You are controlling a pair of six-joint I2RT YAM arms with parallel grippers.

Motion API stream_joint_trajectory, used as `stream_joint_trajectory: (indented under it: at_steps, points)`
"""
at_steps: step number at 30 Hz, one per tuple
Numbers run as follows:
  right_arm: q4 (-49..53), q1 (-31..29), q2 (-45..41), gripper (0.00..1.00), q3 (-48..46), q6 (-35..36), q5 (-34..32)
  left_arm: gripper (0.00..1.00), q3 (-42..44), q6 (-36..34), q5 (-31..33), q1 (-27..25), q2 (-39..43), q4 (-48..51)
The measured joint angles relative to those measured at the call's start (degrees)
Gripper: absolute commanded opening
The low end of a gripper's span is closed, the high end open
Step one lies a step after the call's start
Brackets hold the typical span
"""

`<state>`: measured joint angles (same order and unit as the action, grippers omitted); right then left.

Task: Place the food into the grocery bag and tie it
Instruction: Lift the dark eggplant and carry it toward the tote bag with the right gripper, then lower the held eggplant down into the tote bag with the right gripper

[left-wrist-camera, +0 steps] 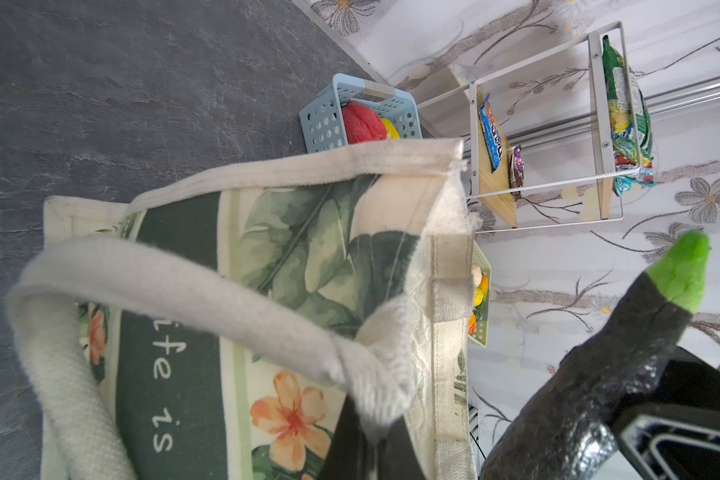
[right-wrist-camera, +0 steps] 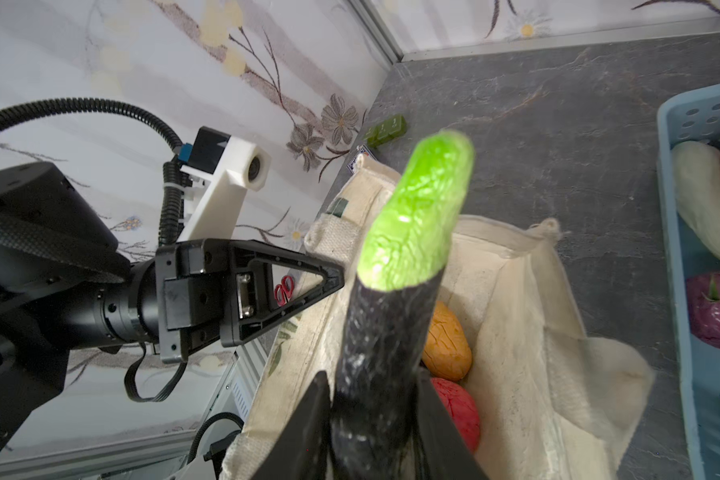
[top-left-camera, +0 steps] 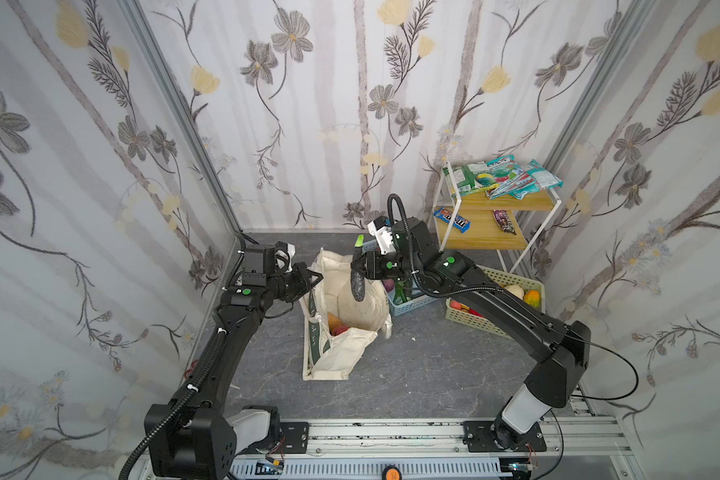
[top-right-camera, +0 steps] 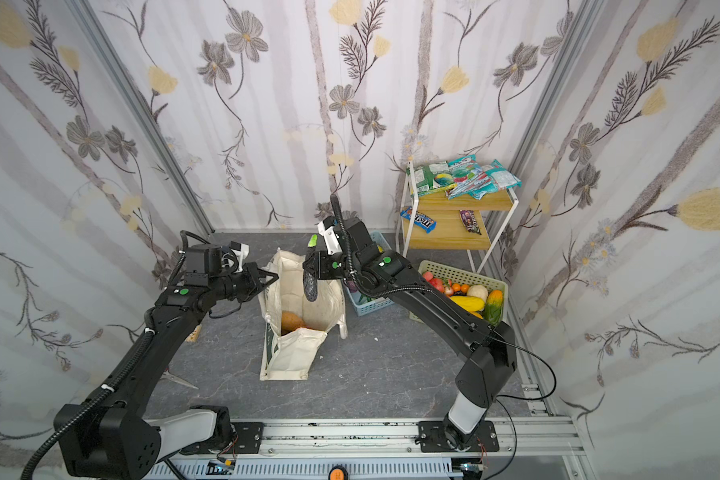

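The cream floral grocery bag [top-left-camera: 350, 345] [top-right-camera: 296, 357] stands open on the grey floor. My left gripper [top-left-camera: 316, 277] [top-right-camera: 273, 276] [left-wrist-camera: 377, 415] is shut on the base of one cream handle [left-wrist-camera: 184, 274] at the bag's left rim and holds it up. A long dark green vegetable [top-left-camera: 357, 291] [top-right-camera: 309, 286] [right-wrist-camera: 391, 311] with a bright green tip is pinched at its middle by my right gripper [top-left-camera: 359, 266] [right-wrist-camera: 373, 386], directly over the bag's mouth. An orange fruit [right-wrist-camera: 447, 349] and a red one [right-wrist-camera: 460, 407] lie inside the bag.
A light blue basket [top-left-camera: 410, 307] [right-wrist-camera: 678, 291] with vegetables stands to the right of the bag. A pale yellow basket [top-left-camera: 512, 276] of fruit lies further right. The white-framed shelf [top-left-camera: 495, 203] carries snack packets, one green [top-left-camera: 468, 178]. Scissors [top-right-camera: 179, 379] lie at the floor's left.
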<state>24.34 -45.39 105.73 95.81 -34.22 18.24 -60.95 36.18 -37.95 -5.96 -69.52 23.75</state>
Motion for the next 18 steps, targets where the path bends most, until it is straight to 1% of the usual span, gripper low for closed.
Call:
stream_joint_trajectory:
  at_steps: [8,12,18]
  points:
    - [-2.7,-2.6,2.0,0.33,-3.6,0.9,1.9,0.0,0.1,0.0,0.0,0.0,0.0,0.0]
    - [-2.6,-5.0,3.5,0.33,-4.5,3.3,2.4,0.0,0.2,0.0,0.0,0.0,0.1,0.0]
    - [-2.5,-6.1,5.4,0.33,-4.9,6.3,1.9,0.0,0.2,0.0,0.0,-0.1,0.0,0.0]
